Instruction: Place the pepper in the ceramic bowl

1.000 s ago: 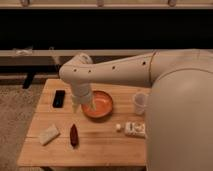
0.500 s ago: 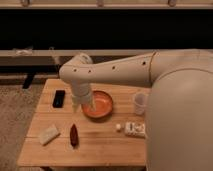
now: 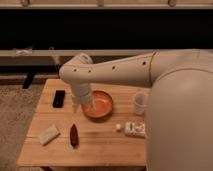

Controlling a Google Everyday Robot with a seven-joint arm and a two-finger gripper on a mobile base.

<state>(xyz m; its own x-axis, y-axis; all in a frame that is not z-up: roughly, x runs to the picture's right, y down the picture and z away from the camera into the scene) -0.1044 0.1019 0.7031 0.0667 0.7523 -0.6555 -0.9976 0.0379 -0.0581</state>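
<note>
Stillness over the last second: the end effector [image 3: 83, 104] hangs at the left rim of the orange ceramic bowl [image 3: 104, 107], open or closed I cannot tell. The pepper [image 3: 74, 135] lies on the table [image 3: 100, 147] near the bowl, apparently not yet picked up.

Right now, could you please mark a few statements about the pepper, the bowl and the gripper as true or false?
1. The pepper lies inside the ceramic bowl. False: it lies on the table, in front of the bowl.
2. The gripper hangs at the bowl's rim, on the side of the black slab. True.
3. The gripper holds the pepper. False: the pepper lies apart from it on the table.
4. The white cup stands on the table, apart from the bowl. True.
</note>
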